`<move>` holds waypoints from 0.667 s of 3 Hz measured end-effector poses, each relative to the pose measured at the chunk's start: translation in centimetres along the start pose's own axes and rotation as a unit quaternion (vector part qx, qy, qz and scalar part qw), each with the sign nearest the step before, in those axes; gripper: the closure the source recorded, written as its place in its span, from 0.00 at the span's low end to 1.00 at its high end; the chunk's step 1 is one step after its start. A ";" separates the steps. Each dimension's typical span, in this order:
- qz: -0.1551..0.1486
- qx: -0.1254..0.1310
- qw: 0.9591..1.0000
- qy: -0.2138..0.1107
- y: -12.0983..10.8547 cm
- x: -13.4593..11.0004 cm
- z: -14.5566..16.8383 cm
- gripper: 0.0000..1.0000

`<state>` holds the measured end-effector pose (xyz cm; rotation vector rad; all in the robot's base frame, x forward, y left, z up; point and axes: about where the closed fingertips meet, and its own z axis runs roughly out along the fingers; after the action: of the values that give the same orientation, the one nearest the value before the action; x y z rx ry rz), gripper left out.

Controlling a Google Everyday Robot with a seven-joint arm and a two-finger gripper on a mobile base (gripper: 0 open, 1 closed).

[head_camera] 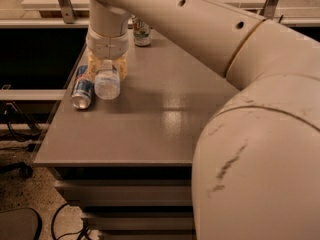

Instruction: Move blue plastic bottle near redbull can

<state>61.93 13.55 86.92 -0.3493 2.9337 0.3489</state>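
Note:
The blue plastic bottle (107,82), clear with a pale label, lies lengthwise between the fingers of my gripper (106,66) at the left side of the grey table (165,109). The gripper is opening around the bottle and comes down from above on the white arm. The redbull can (82,87), blue and silver, lies on its side just left of the bottle, close to the table's left edge. Bottle and can are almost touching. I cannot tell whether the bottle rests on the table or hangs just above it.
A green-and-white soda can (142,31) stands upright at the table's back edge. The robot's large white arm (260,134) fills the right side of the view. The table's left edge drops off beside the redbull can. Cables lie on the floor (20,129).

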 end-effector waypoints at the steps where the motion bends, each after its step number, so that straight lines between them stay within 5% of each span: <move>1: 0.006 -0.008 1.000 -0.001 0.1 -0.6 0.2 0.59; 2: 0.009 -0.013 1.000 -0.001 0.2 -0.9 0.2 0.35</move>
<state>62.83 13.96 86.89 -0.3276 2.9352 0.3899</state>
